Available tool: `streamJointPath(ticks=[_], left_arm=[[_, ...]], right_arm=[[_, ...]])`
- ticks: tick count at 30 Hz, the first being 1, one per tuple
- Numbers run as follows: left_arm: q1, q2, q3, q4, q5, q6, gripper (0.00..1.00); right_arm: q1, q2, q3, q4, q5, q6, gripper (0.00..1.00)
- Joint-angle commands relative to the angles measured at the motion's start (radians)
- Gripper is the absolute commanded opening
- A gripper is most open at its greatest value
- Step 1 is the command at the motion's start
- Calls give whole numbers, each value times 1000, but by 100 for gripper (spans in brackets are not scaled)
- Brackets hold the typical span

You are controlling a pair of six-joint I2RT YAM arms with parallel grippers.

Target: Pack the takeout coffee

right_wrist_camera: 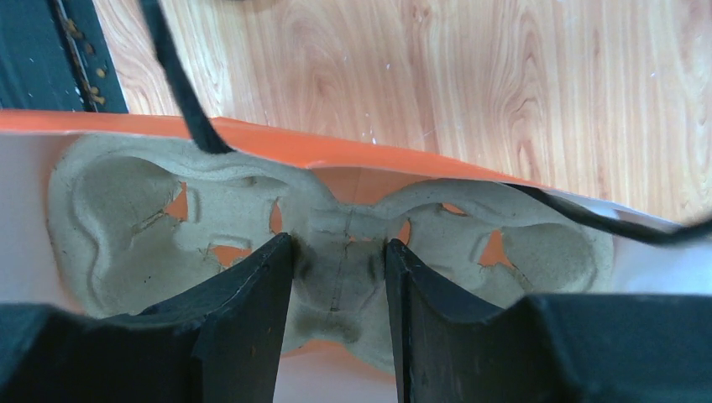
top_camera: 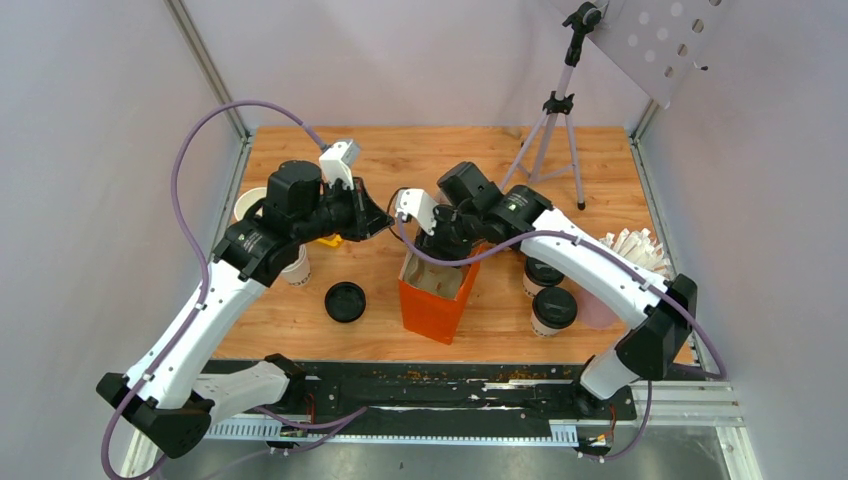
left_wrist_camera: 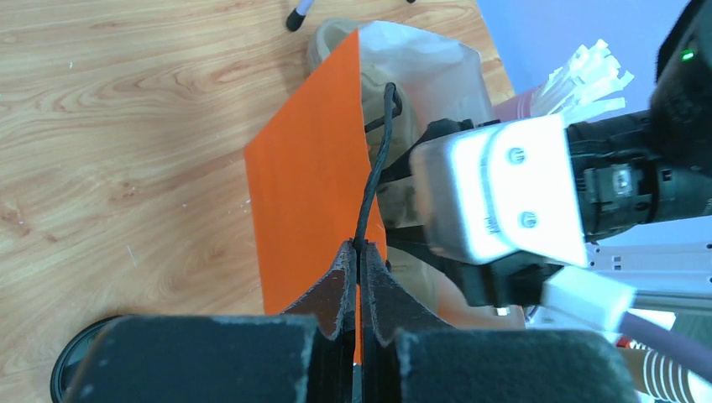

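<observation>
As the top view shows, the two takeout coffee cups (top_camera: 553, 308) stand lidded near the table's (top_camera: 420, 150) right edge, close to the orange bag (top_camera: 432, 305) but outside it. They are judged light, thin-walled and easily crushed (a hard squeeze may pop the lid), so each is best taken around the paper wall below the lid. From the left wrist view, the left gripper (left_wrist_camera: 358, 249) is pinched fully closed on the bag's black cord handle (left_wrist_camera: 375, 180); from the right wrist view, the right gripper (right_wrist_camera: 340, 252) clamps, partly closed, the centre rib of the pulp carrier (right_wrist_camera: 126, 210) seated inside the bag.
</observation>
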Motion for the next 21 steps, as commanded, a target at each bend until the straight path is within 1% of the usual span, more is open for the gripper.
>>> streamJointPath(ticks=[1, 7, 10, 13, 14, 19, 21], left_arm=[[3, -4, -8, 32, 15, 5, 0], [3, -8, -15, 37, 12, 0, 0], [3, -5, -17, 42, 18, -2, 1], [3, -3, -16, 44, 25, -9, 12], [3, -2, -16, 43, 26, -10, 17], [3, -2, 12, 0, 28, -11, 49], [3, -2, 31, -21, 43, -13, 56]], right_arm=[[17, 33, 42, -44, 71, -23, 45], [23, 63, 67, -78, 91, 9, 51], [31, 67, 90, -80, 134, 27, 60], [32, 53, 115, -84, 142, 40, 62], [33, 45, 125, -86, 139, 46, 62], [32, -13, 155, -77, 93, 103, 63], [32, -43, 163, -52, 92, 154, 63]])
